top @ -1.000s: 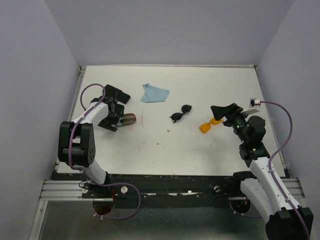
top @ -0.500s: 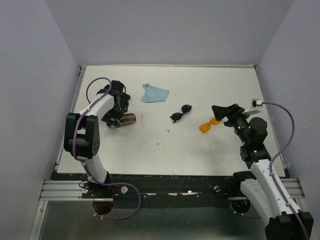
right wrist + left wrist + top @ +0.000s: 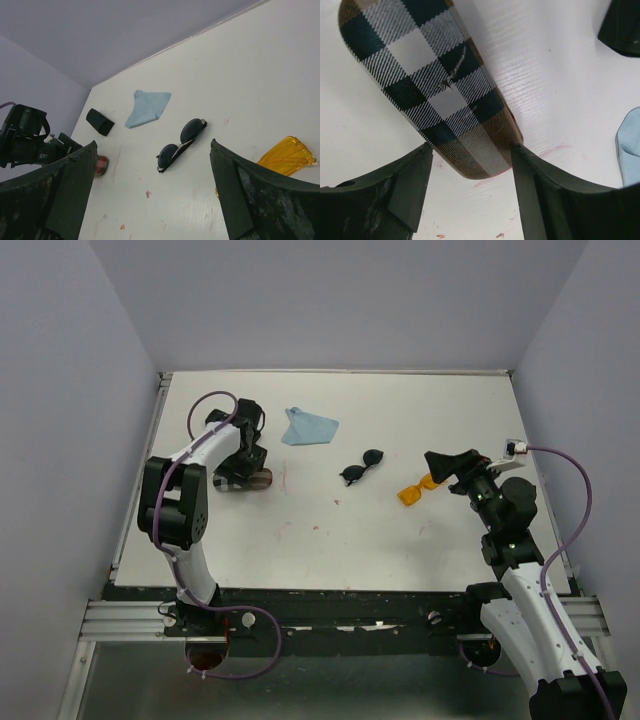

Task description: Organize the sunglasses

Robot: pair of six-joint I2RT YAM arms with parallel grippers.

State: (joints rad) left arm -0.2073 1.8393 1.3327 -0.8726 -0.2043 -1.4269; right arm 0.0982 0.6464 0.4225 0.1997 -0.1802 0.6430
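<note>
The desk (image 3: 330, 540) is a matte white sheet, finely ribbed up close and flecked with small reddish marks. On it lies the black-framed pair of sunglasses (image 3: 362, 468), a thin dark frame with two glossy roundish lenses, near the middle of the desk. To its right is the orange pair (image 3: 418, 490), a translucent amber wraparound of smooth plastic. A soft, crumpled light-blue cloth (image 3: 308, 426) rests farther back, and a small plain black case (image 3: 99, 121) lies just left of it. The left pincer (image 3: 471, 152) is closing on the rounded end of the plaid case (image 3: 425, 75), a glossy oblong shell in a tan, white and dark check; its scuffed black fingers (image 3: 400, 190) are on both sides while the case lies flat on the desk. Both pairs of glasses are well apart from it, off to the right. The right pincer (image 3: 153, 144) is released, its rough-textured dark fingers (image 3: 60, 200) spread wide with nothing between them. The orange pair sits just beside its right finger, while the black-framed pair lies beyond, seen through the gap.
</note>
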